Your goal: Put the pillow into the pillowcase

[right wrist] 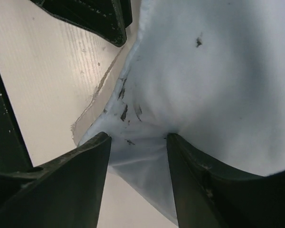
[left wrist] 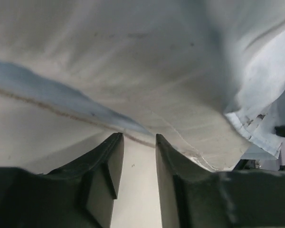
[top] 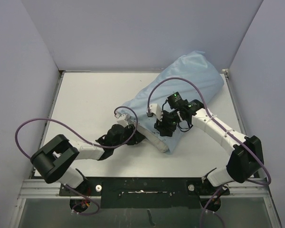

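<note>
Jaws stand spread on both arms: left jaws at the pillow's exposed end, right jaws straddling the pillowcase hem. Cased pillow lies on the worktop, long axis running centre to upper right.

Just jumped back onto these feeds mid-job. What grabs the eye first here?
The puffed light blue pillowcase dominates, lying diagonally from the table's middle toward the far right corner. An off-white strip of the pillow shows at its near end. Both arms crowd that end: the left end effector is open under the fabric, and the right end effector is open with blue cloth between its fingers.
</note>
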`<state>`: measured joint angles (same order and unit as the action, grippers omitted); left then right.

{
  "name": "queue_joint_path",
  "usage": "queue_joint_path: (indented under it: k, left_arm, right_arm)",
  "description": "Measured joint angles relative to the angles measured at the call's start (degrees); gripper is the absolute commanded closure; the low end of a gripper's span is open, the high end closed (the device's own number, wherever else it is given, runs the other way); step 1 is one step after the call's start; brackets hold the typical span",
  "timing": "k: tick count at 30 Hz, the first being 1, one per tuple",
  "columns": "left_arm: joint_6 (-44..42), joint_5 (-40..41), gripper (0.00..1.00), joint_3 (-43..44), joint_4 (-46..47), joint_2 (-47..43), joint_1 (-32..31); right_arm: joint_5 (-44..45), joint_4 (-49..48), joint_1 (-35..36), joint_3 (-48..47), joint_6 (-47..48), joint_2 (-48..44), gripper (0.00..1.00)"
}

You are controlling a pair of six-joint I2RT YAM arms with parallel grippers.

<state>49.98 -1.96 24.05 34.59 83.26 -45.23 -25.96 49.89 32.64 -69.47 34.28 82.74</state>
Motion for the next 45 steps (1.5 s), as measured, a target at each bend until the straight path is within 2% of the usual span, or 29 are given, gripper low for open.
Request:
queue_joint_path:
  k: [3, 8, 13, 16, 17, 20, 22, 26, 29, 34, 38, 40, 42, 43, 45]
  left_arm:
    - [-0.20, -2.21, 0.89, 1.86, 4.48, 4.87, 0.57]
    - [-0.94, -8.26, 0.94, 4.87, 12.48, 11.17, 2.93]
    - [-1.75, -12.11, 0.95, 6.84, 17.75, 14.27, 5.01]
    - [-2.58, -13.70, 0.94, 8.15, 20.15, 14.88, 5.44]
    - [-2.73, -14.23, 0.94, 8.59, 21.16, 15.02, 5.42]
    - [-3.30, -15.28, 0.90, 8.76, 23.65, 15.04, 5.14]
    - [-3.69, -15.45, 0.80, 7.98, 24.52, 14.97, 5.31]
    - [-4.37, -15.32, 0.61, 5.11, 21.66, 12.81, 6.71]
    - [-5.92, -15.15, 0.51, 4.09, 11.02, 6.86, 7.91]
    - [-10.16, -15.06, 0.37, 4.35, -9.40, -7.50, 8.44]
    - [-11.91, -14.25, 0.19, 4.35, -20.20, -18.01, 9.33]
    - [-11.61, -12.83, 0.15, 4.35, -23.71, -22.69, 9.92]
    - [-10.21, -11.30, 0.15, 4.35, -25.44, -26.67, 10.84]
    - [-9.18, -10.82, 0.19, 4.35, -25.53, -27.93, 11.41]
    - [-6.71, -10.45, 0.38, 4.35, -24.92, -29.03, 12.70]
  right_arm:
    - [2.25, -0.57, 0.52, -0.02, -0.15, 1.44, 0.98]
    - [-3.10, 3.96, 0.66, -7.69, -0.44, 6.36, 1.00]
    - [-20.90, 10.86, 0.61, -24.39, 0.17, 11.15, 1.00]
    - [-33.05, 10.97, 1.38, -31.61, -0.26, 12.96, 1.00]
    - [-35.19, 10.71, 1.62, -32.04, -0.44, 13.05, 0.96]
    - [-36.09, 10.19, 2.19, -28.96, -0.92, 13.31, 0.71]
    - [-35.10, 10.47, 1.88, -24.83, 0.00, 13.70, 0.51]
    - [-32.96, 13.07, -0.50, -16.70, 3.74, 13.73, 0.31]
    - [-33.55, 14.99, -5.81, -13.99, 6.08, 11.45, 0.23]
    - [-37.99, 15.34, -19.34, -13.99, 8.83, 4.70, 0.07]
    - [-38.86, 13.07, -26.23, -13.18, 7.23, 2.10, 0.01]
    - [-38.45, 11.39, -27.85, -11.43, 5.70, 1.97, 0.02]
    - [-37.09, 9.88, -29.11, -8.92, 4.52, 2.05, 0.02]
    - [-36.09, 9.38, -29.55, -7.63, 4.02, 2.05, 0.02]
    - [-34.16, 8.52, -30.14, -5.49, 3.21, 2.05, 0.02]
